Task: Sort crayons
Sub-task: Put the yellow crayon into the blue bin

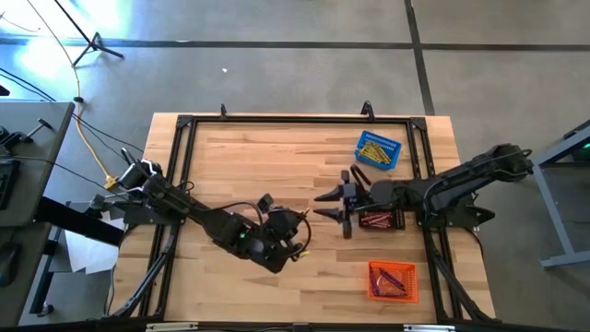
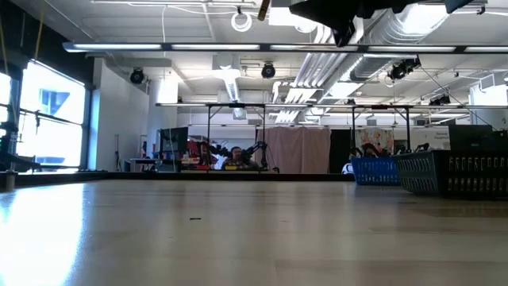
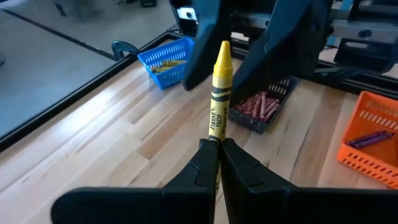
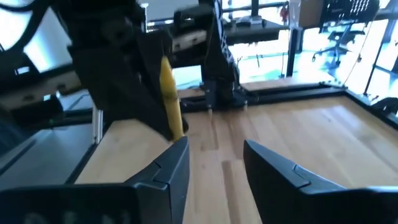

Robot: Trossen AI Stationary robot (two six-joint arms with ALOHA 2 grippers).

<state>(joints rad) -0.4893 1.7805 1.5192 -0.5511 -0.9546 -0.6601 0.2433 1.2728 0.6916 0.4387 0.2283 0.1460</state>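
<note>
Crayon work is at a handover, by the look of it: a yellow crayon stands tip-up, pinched at its lower end between the pressed fingers of the left gripper, raised above the middle of the tabletop so the other arm can reach it. The right gripper faces it from just beside the black basket, fingers partly open, probably to take the stick and carry it to the blue basket near the far right corner, where other yellow crayons already lie. Red crayons fill the black basket toward the right edge, and purple crayons rest in the orange basket near the front right corner, so each colour seems to have its own bin. No loose crayons show on the pale wooden planks, which a black frame borders. Beyond lies a large workshop with ceiling lights, other benches and a curtain.
</note>
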